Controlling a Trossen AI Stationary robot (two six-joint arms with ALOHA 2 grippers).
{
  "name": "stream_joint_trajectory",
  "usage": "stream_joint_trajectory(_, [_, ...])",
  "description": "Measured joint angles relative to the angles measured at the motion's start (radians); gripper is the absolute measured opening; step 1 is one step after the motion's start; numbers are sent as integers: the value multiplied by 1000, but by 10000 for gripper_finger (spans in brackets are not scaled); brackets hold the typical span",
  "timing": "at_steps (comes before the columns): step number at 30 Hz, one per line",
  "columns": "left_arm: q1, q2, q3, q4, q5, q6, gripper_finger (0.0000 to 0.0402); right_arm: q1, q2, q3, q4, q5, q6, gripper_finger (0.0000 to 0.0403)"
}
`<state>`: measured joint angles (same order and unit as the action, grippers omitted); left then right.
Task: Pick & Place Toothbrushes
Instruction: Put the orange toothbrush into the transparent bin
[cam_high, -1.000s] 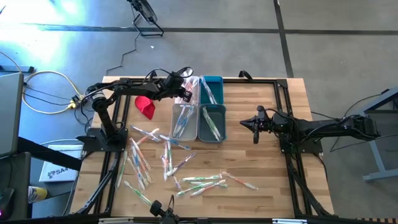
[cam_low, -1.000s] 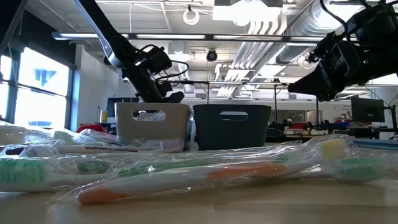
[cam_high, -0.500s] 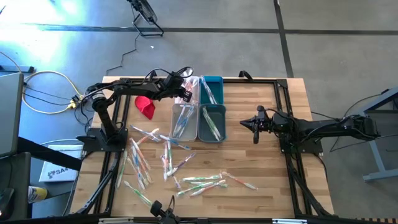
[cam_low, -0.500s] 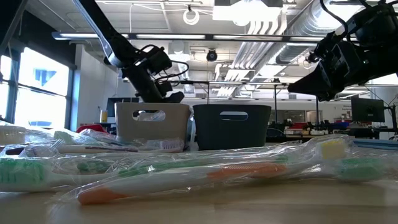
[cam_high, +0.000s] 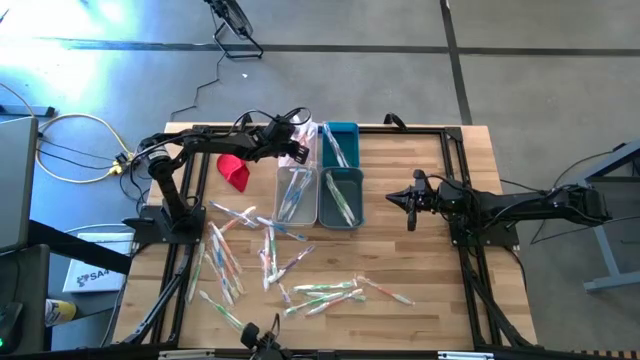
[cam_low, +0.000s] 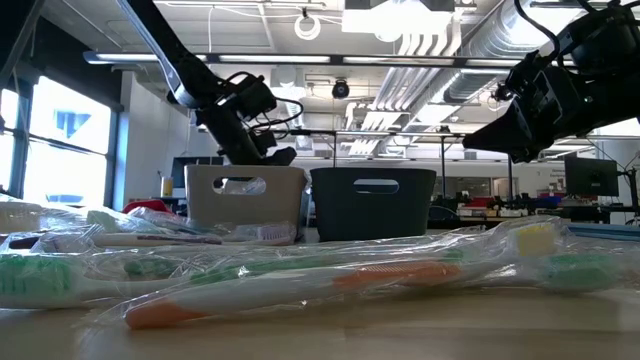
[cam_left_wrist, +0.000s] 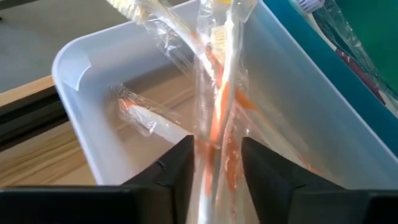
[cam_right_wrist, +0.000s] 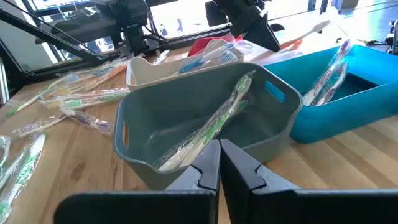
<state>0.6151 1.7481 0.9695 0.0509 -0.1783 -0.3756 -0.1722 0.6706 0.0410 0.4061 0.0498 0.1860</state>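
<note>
left pincer (cam_left_wrist: 214, 168) parted around orange toothbrush (cam_left_wrist: 217, 112), over white bin (cam_left_wrist: 81, 68)

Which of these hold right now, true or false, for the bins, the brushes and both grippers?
1. The left gripper is over the white bin. True.
2. An orange toothbrush stands between its fingers. True.
3. The right gripper is wide open. False: it is shut, holding nothing.
4. The grey bin is empty. False: it holds a green toothbrush.
5. No loose toothbrushes remain on the table. False: many remain.
</note>
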Motion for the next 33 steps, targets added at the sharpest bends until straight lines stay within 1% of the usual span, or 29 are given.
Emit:
stream_joint_trajectory(4, [0, 0, 0, 2, 0, 1, 165, 0, 0, 0, 0, 0, 0, 3])
stream_joint_trajectory(7, [0, 0, 0, 13, 12, 0, 174, 0, 0, 0, 0, 0, -7, 3])
stream_joint_trajectory(11, [0, 0, 0, 39, 35, 0, 175, 0, 0, 0, 0, 0, -7, 3])
stream_joint_trajectory(17, [0, 0, 0, 98, 39, 0, 175, 0, 0, 0, 0, 0, -7, 3])
stream_joint_trajectory(20, [0, 0, 0, 117, 71, -1, 175, 0, 0, 0, 0, 0, -7, 3])
stream_joint_trajectory(30, [0, 0, 0, 107, 147, 1, 175, 0, 0, 0, 0, 2, -8, 3])
stream_joint_trajectory(33, [0, 0, 0, 108, 148, 2, 175, 0, 0, 0, 0, 3, -26, 3])
